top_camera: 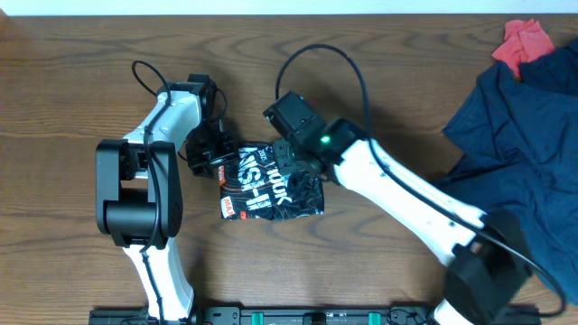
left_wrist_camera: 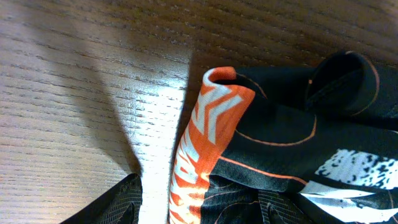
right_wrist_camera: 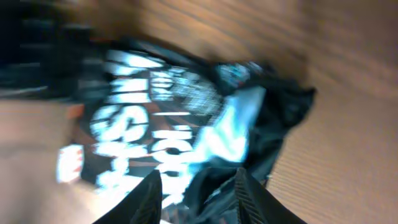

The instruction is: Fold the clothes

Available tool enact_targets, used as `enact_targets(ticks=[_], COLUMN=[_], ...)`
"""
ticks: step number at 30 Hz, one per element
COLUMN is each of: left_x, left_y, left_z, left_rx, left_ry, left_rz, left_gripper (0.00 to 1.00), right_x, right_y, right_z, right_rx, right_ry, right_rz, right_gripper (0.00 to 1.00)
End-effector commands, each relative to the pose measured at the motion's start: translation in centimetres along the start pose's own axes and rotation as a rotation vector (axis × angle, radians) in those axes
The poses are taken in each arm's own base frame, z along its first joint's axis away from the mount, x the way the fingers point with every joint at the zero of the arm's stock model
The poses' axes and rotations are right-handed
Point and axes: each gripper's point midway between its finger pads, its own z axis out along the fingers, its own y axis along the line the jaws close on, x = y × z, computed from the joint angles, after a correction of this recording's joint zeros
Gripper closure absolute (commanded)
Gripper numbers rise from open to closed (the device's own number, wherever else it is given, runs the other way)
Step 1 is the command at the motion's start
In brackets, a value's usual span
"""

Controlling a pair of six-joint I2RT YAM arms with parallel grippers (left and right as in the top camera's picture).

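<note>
The clothes, a black jersey (top_camera: pixel 271 185) with white lettering and orange trim, lie folded into a small packet at the middle of the table. My left gripper (top_camera: pixel 209 155) sits at the packet's left edge. In the left wrist view its jaws (left_wrist_camera: pixel 199 190) stand apart and straddle the folded orange-and-white hem (left_wrist_camera: pixel 208 130); one finger is over bare wood, the other over black fabric. My right gripper (top_camera: pixel 298 167) hovers over the packet's upper right. The right wrist view is blurred, and there its fingers (right_wrist_camera: pixel 198 180) stand apart just above the crumpled jersey (right_wrist_camera: pixel 161 124), gripping nothing.
A plain navy garment (top_camera: pixel 528 144) is spread at the table's right side, with a small red cloth (top_camera: pixel 526 41) at its top. Bare wooden table (top_camera: pixel 72 54) surrounds the jersey.
</note>
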Motion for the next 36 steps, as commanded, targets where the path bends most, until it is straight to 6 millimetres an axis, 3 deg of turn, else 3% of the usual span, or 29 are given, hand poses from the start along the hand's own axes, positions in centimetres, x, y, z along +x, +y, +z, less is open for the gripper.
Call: enact_targets(ticks=[1, 5, 8, 11, 13, 20, 24, 28, 31, 34, 36], left_x=[0.3, 0.3, 0.4, 0.4, 0.4, 0.8, 0.2, -2.1, -5.0, -6.9, -7.6], left_y=[0.4, 0.4, 0.4, 0.4, 0.4, 0.5, 0.2, -1.5, -3.3, -4.2, -4.5], left_z=[0.7, 0.7, 0.7, 0.7, 0.7, 0.3, -2.6, -7.4, -10.5, -10.9, -9.9], left_rx=[-0.019, -0.019, -0.019, -0.020, -0.020, -0.026, -0.027, 0.036, 0.089, 0.110, 0.109], left_ry=[0.027, 0.026, 0.028, 0.030, 0.030, 0.035, -0.050, -0.273, -0.463, -0.537, -0.533], left_rz=[0.012, 0.013, 0.013, 0.012, 0.012, 0.011, 0.027, 0.096, 0.162, 0.189, 0.194], left_gripper=[0.39, 0.39, 0.39, 0.39, 0.39, 0.39, 0.38, 0.32, 0.30, 0.30, 0.30], right_x=[2.0, 4.5, 7.8, 11.3, 12.5, 12.8, 12.5, 12.7, 12.8, 12.7, 12.8], right_y=[0.5, -0.4, -1.7, -4.2, -5.9, -6.3, -6.5, -5.7, -4.5, -3.3, -3.0], right_z=[2.1, 5.6, 7.4, 6.9, 5.8, 3.4, 3.1, 3.1, 3.3, 3.6, 3.7], right_rx=[-0.042, -0.006, 0.048, 0.182, 0.285, 0.311, 0.313, 0.265, 0.206, 0.150, 0.146], right_ry=[0.097, 0.208, 0.349, 0.499, 0.543, 0.565, 0.551, 0.568, 0.577, 0.577, 0.575], right_rz=[-0.108, -0.108, -0.077, 0.014, 0.057, 0.057, 0.089, 0.119, 0.135, 0.141, 0.133], right_gripper=[0.63, 0.67, 0.77, 0.85, 0.87, 0.83, 0.83, 0.83, 0.83, 0.84, 0.85])
